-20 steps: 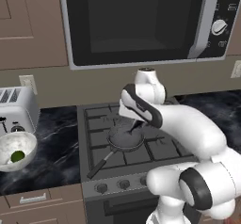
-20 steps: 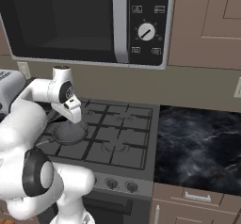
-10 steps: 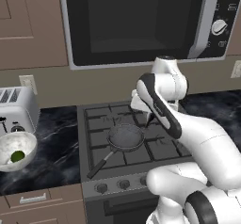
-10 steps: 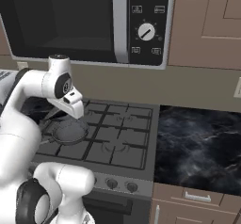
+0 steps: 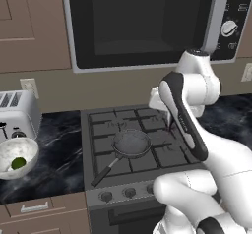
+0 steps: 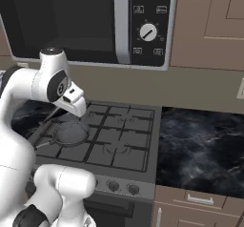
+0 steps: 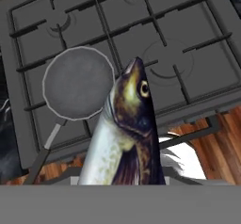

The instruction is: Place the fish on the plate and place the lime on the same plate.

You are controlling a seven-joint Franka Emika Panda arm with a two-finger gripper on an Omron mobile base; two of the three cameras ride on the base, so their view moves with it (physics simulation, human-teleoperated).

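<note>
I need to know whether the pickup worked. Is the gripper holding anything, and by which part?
Yes: the fish rises from the gripper at the bottom of the hand view, head pointing away over the stove. It seems held by its rear part; the fingers themselves are hidden.

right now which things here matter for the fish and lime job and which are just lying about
Job things:
- fish, held up in the gripper over the stove
- lime, lying in the white bowl

Just lying about:
- frying pan on the stove
- toaster
- microwave
</note>
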